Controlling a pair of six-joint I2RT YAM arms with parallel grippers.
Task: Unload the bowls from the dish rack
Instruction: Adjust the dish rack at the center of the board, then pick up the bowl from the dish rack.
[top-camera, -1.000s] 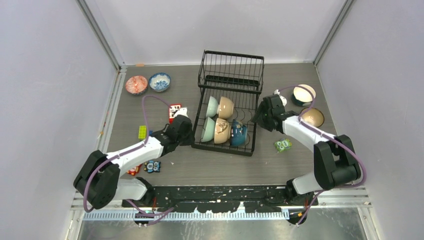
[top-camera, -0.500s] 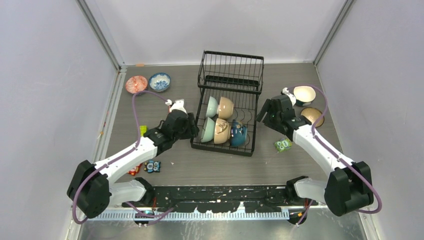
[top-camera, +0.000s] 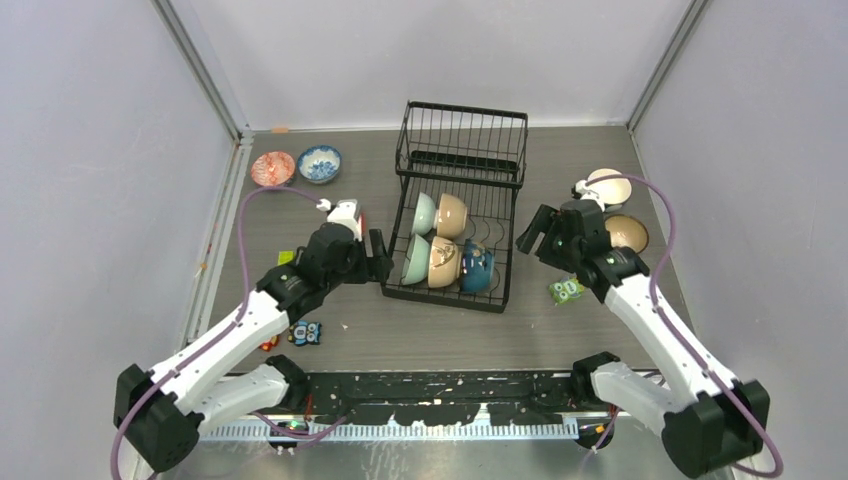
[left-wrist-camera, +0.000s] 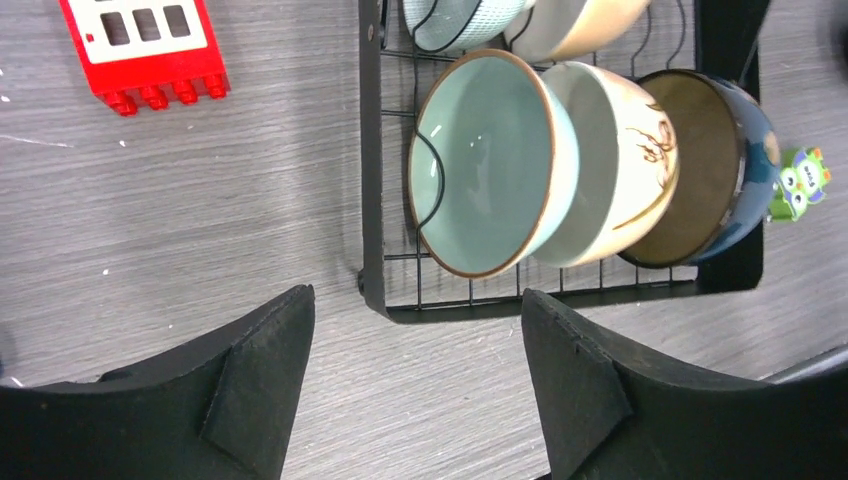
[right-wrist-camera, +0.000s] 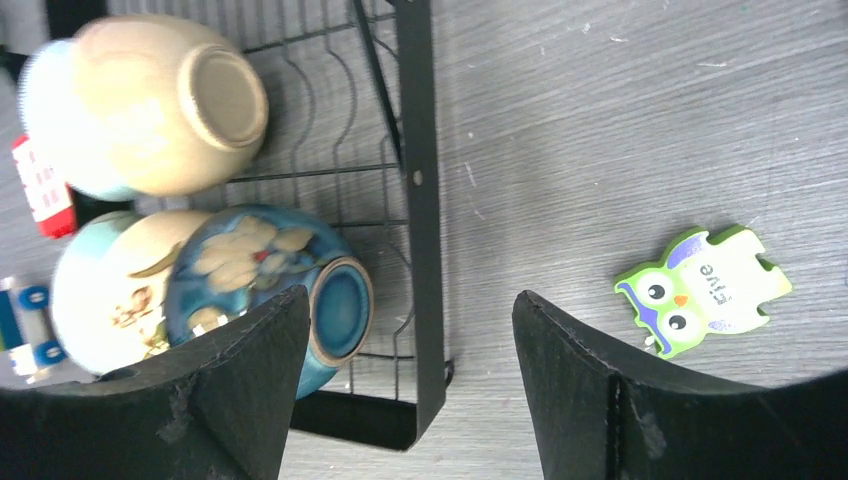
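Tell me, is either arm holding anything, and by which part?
Nothing is held: the left arm's fingers and the right arm's fingers stand open and empty.

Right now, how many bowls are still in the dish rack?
5, in the black wire dish rack: back row, pale green ceramic bowl and tan ceramic bowl; front row, second pale green bowl, cream patterned bowl, dark blue bowl. None seem hidden.

"Five" on green owl block (right-wrist-camera: 703, 290)
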